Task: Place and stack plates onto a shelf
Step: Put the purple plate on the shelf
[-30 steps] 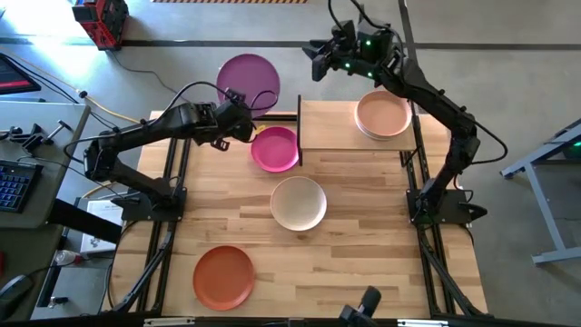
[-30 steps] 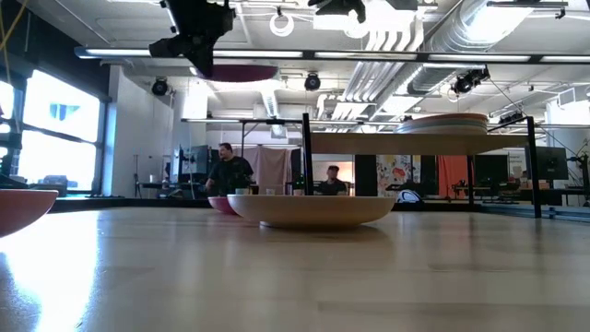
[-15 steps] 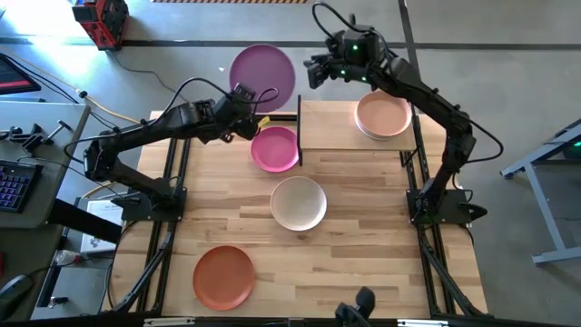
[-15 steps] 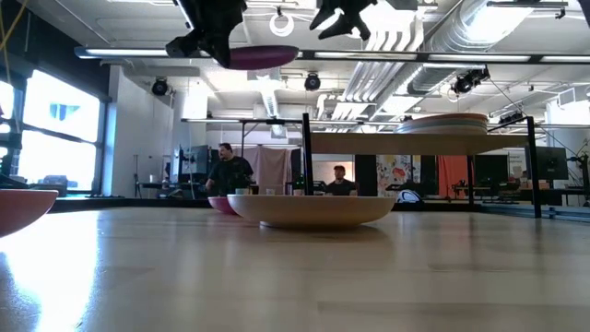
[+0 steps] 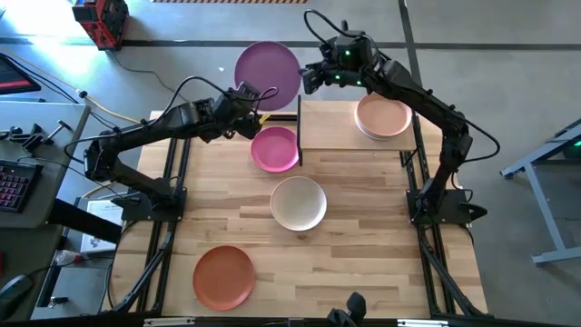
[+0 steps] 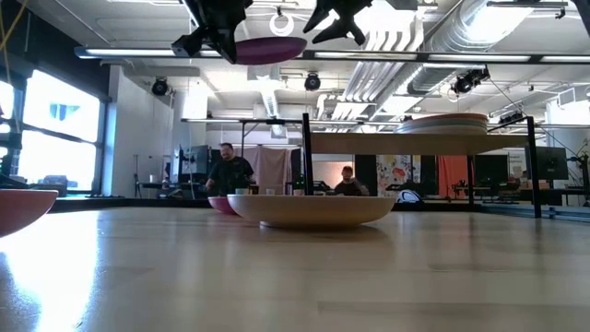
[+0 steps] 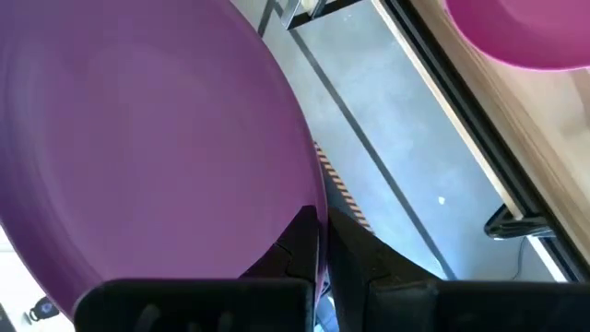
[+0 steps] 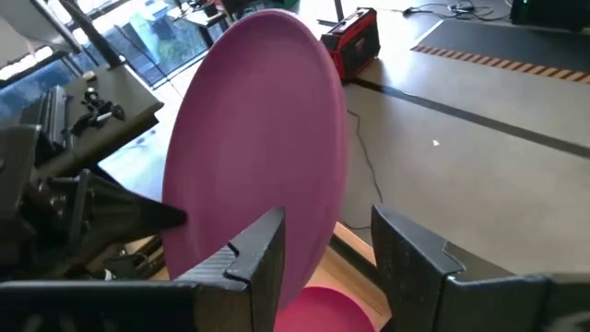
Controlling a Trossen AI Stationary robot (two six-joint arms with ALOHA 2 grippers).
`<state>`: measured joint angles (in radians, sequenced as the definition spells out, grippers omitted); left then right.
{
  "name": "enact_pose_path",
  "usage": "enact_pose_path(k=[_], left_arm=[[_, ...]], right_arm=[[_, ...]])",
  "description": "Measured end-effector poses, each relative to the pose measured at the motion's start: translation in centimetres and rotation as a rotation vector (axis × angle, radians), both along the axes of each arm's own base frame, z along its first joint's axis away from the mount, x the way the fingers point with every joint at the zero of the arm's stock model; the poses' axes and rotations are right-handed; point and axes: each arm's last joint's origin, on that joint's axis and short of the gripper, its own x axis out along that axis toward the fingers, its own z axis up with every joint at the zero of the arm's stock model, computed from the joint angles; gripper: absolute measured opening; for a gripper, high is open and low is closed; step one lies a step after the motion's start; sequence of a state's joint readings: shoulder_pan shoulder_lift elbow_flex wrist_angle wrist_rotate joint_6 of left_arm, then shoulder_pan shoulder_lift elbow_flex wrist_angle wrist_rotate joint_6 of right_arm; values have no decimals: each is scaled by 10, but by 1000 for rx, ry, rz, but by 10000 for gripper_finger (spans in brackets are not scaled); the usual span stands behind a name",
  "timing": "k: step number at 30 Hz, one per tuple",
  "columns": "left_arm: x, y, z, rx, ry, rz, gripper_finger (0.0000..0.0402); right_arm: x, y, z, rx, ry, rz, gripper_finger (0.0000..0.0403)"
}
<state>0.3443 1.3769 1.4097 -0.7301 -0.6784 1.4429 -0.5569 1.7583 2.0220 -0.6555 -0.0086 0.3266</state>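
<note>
The left gripper [image 5: 250,98] holds the purple plate [image 5: 268,74] by its rim, jaws clenched, raised beyond the table's [image 5: 363,236] far edge. The right gripper [image 5: 309,77], jaws released, sits at the plate's opposite rim, beside the shelf [image 5: 331,127].

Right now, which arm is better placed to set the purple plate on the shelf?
Right, probably. Its open hand is at the purple plate, beside the shelf; the left hand merely holds the plate's far rim.
</note>
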Motion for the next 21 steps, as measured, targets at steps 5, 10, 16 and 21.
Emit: enact_pose_path(k=[5,10,16,21], left_arm=[[2,1,3,16,-41,-1,1],[5,-2,6,37,-54,-25,1],[8,-8,6,41,-46,-54,1],[9,-9,6,27,-62,-63,1]], right_arm=[[2,0,-2,34,-13,-16,144],[4,-1,-6,64,-6,-26,144],[5,-2,-7,91,-22,-51,126],[5,-2,-7,97,-25,-54,63]])
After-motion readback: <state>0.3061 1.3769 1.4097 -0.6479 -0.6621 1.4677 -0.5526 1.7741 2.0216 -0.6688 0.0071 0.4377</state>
